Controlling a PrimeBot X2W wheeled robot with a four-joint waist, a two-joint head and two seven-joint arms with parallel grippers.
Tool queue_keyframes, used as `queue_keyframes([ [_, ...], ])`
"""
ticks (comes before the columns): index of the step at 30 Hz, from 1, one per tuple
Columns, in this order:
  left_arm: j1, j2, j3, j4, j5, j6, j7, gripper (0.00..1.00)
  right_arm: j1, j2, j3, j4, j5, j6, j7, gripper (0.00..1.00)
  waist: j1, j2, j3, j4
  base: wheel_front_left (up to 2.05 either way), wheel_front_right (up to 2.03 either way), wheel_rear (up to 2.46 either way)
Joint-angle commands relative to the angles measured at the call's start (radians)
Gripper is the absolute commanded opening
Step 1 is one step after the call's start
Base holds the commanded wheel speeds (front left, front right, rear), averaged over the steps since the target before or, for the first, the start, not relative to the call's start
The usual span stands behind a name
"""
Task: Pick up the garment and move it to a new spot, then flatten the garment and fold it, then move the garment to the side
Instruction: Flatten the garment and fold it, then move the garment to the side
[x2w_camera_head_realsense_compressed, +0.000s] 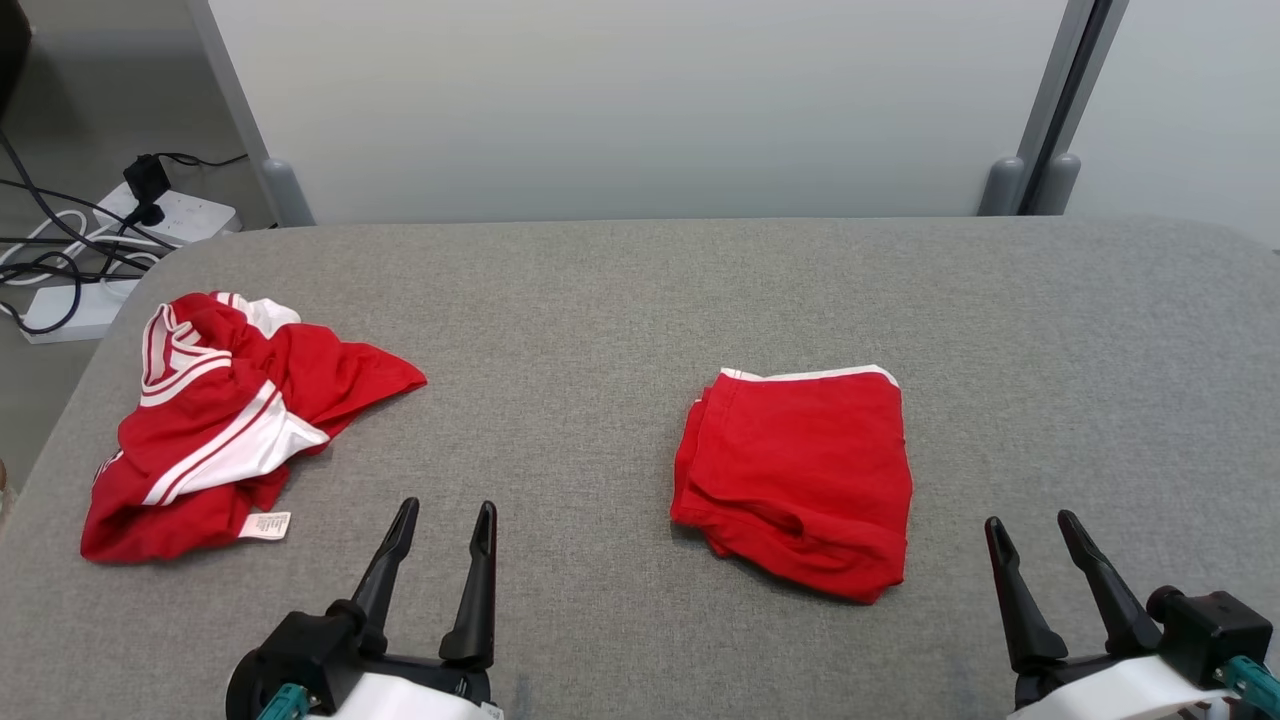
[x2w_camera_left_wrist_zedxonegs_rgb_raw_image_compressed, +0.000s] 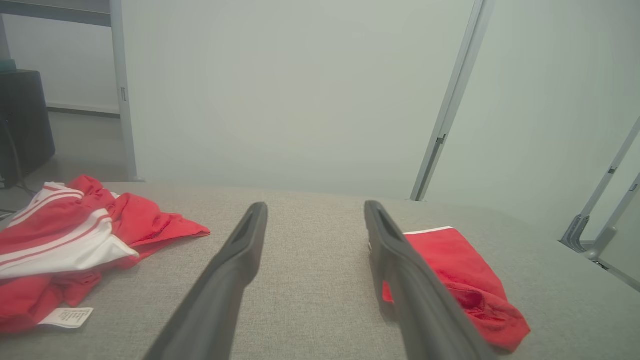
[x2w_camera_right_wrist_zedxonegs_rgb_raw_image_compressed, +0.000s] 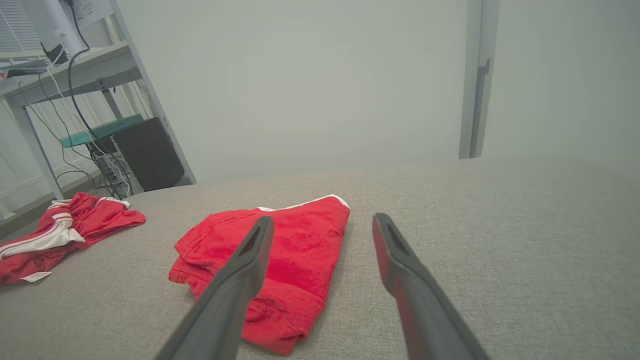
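Both our left gripper (x2w_camera_head_realsense_compressed: 447, 508) and right gripper (x2w_camera_head_realsense_compressed: 1029, 520) stand with jaws apart and empty, so we think it best to reach the crumpled garment (x2w_camera_head_realsense_compressed: 230, 420), ahead and left of the left one, and pinch a thick fold, not the label (x2w_camera_head_realsense_compressed: 265, 525).

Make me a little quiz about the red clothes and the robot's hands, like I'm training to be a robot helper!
1. True or false: the left gripper is holding the crumpled red-and-white garment.
2. What sticks out at the near edge of the crumpled garment? A) a white label B) a blue button C) a yellow zip
3. How many garments lie on the grey table?

Key
1. False: it is open and holds nothing, and so is the right gripper.
2. A.
3. Two: the crumpled one and the folded red garment.
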Motion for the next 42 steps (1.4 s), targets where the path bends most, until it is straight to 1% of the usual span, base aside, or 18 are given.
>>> queue_keyframes([
  [1, -0.027, 0.002, 0.027, -0.028, 0.005, -0.001, -0.009, 1.00, -0.019, -0.007, 0.021, -0.026, -0.006, 0.004, -0.013, 1.00, 0.0000, 0.0000, 0.001, 0.003, 0.00, 0.00, 0.00],
  [15, -0.043, 0.002, 0.022, -0.026, 0.009, 0.004, -0.009, 1.00, -0.040, 0.001, 0.008, -0.007, -0.012, 0.004, -0.013, 1.00, 0.0000, 0.0000, 0.008, 0.029, 0.00, 0.00, 0.00],
  [19, -0.049, 0.002, 0.017, -0.029, 0.008, 0.006, -0.009, 1.00, -0.075, 0.006, 0.002, 0.026, 0.014, 0.004, -0.013, 1.00, 0.0000, 0.0000, 0.022, 0.040, 0.00, 0.00, 0.00],
  [24, -0.062, 0.002, 0.004, -0.027, 0.004, 0.006, -0.009, 1.00, -0.135, -0.001, 0.005, 0.098, 0.051, 0.004, -0.013, 1.00, 0.0000, 0.0000, 0.045, 0.062, 0.00, 0.00, 0.00],
  [25, -0.069, 0.002, 0.000, -0.028, 0.004, 0.007, -0.009, 1.00, -0.173, 0.001, 0.005, 0.152, 0.102, 0.004, -0.013, 1.00, 0.0000, 0.0000, 0.059, 0.074, 0.00, 0.00, 0.00],
  [27, -0.077, 0.002, -0.005, -0.025, 0.007, 0.009, -0.009, 1.00, -0.219, 0.012, 0.007, 0.207, 0.204, 0.004, -0.013, 1.00, 0.0000, 0.0000, 0.073, 0.086, 0.00, 0.00, 0.00],
  [30, -0.091, 0.002, -0.014, -0.020, 0.015, 0.010, -0.009, 1.00, -0.292, -0.001, 0.026, 0.284, 0.329, 0.004, 0.020, 1.00, 0.0000, 0.0000, 0.093, 0.105, 0.00, 0.00, 0.00],
  [31, -0.091, 0.002, -0.014, -0.020, 0.015, 0.010, -0.009, 1.00, -0.292, -0.001, 0.026, 0.284, 0.329, 0.004, 0.020, 1.00, 0.0000, 0.0000, 0.093, 0.105, 0.00, 0.00, 0.00],
  [36, -0.116, 0.002, -0.034, -0.006, 0.020, 0.008, -0.009, 1.00, -0.393, -0.046, 0.076, 0.415, 0.444, 0.004, 0.110, 1.00, 0.0000, 0.0000, 0.123, 0.139, 0.00, 0.00, 0.00],
  [42, -0.141, 0.002, -0.054, 0.009, 0.027, 0.014, -0.009, 1.00, -0.465, -0.086, 0.130, 0.546, 0.509, 0.004, 0.181, 1.00, 0.0000, 0.0000, 0.147, 0.176, 0.00, 0.00, 0.00],
])
